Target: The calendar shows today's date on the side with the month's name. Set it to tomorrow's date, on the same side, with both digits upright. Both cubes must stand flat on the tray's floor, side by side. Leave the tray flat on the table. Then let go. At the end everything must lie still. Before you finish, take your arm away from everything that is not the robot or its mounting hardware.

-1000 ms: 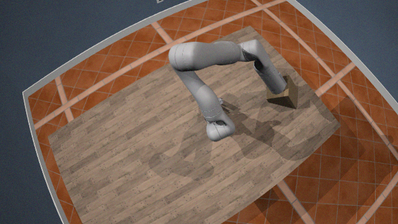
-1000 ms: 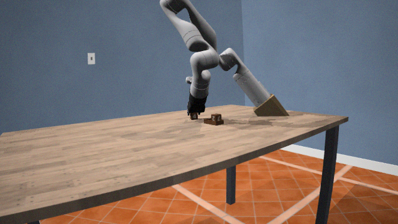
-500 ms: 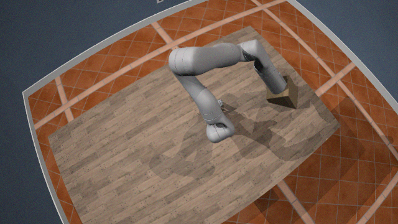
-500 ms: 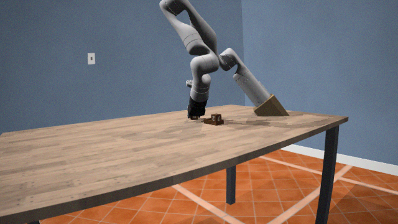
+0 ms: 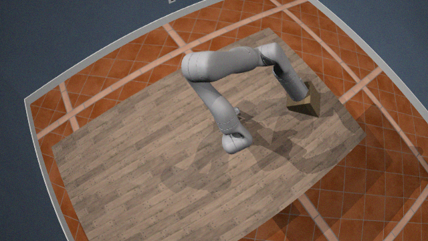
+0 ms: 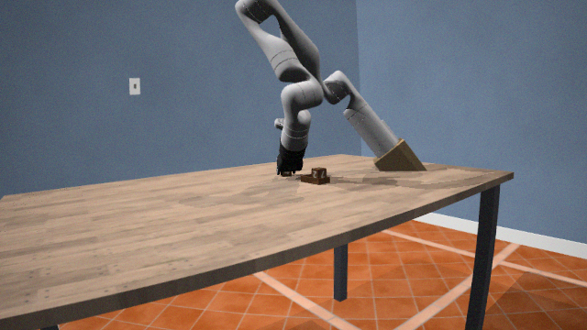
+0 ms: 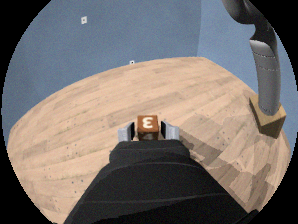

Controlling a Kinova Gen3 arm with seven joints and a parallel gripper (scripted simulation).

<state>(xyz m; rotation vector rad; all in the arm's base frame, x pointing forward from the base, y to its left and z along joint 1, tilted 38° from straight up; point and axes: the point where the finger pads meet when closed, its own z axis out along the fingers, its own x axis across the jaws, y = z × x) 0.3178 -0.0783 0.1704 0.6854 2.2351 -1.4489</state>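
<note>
One room with blue walls (image 6: 69,46) and an orange tile floor (image 6: 413,284); two small white plates (image 6: 134,86) on the far wall.

One big wooden table (image 6: 138,229) on dark legs, taking up most of the room.

One long grey arm (image 6: 293,60) on that table; bolted to a tan wedge block (image 6: 405,161) near the far right edge; bent up high, then folded back down toward the wood; in the top view, covering the small things below it.

One black gripper (image 6: 286,170) at the end of the arm; pointed straight down, tips very low over the table top; open slightly wider than a cube and gripping nothing.

One dark brown tray (image 6: 306,180); lying flat on the table, just beside the gripper, on the side nearer the wedge block.

Two little brown cubes. One cube (image 6: 319,172) standing inside the tray; a pale mark on its near face, too small to read. Other cube (image 7: 147,124) out of the tray, down on the bare wood beside it; sitting in the gap between the two pale fingers; not squeezed; touching the fingers or not, cannot tell; a white mark on the face seen from the wrist, shaped like a 3 or an E, too blurry to be sure.
</note>
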